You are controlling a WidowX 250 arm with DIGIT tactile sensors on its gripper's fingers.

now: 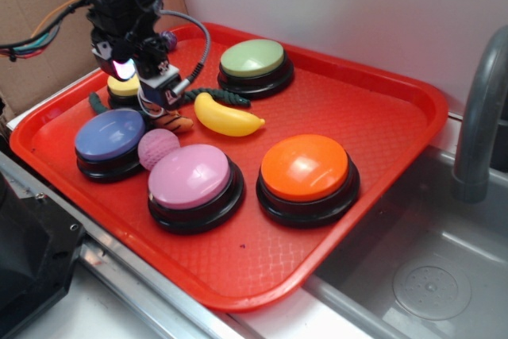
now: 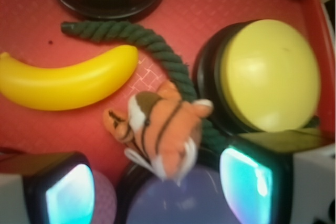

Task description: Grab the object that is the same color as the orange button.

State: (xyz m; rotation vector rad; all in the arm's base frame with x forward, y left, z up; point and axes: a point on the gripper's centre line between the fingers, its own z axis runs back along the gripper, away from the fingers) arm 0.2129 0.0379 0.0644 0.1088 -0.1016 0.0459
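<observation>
— Starting from the biggest thing: we have the red plastic tray with everything on it, and the large round button with the glossy orange dome on a black base sits toward its right side, near the sink. That gives us our colour.

— Agreed. Next down, the yellow plastic banana lies mid-tray, and the dark green twisted rope runs beside it. Neither is ours.

— Right; the match is the small orange plush tiger with black stripes and a white face patch. It lies on the tray between the banana, the yellow-domed button and the blue-domed button, touching the rope.

— And our black two-fingered gripper?

— Its jaws are spread apart, empty, hanging just above the tiger; the wrist view shows the toy framed between the lit fingers.

— So we judge the approach done. Lowering, closing and lifting remain.
</observation>
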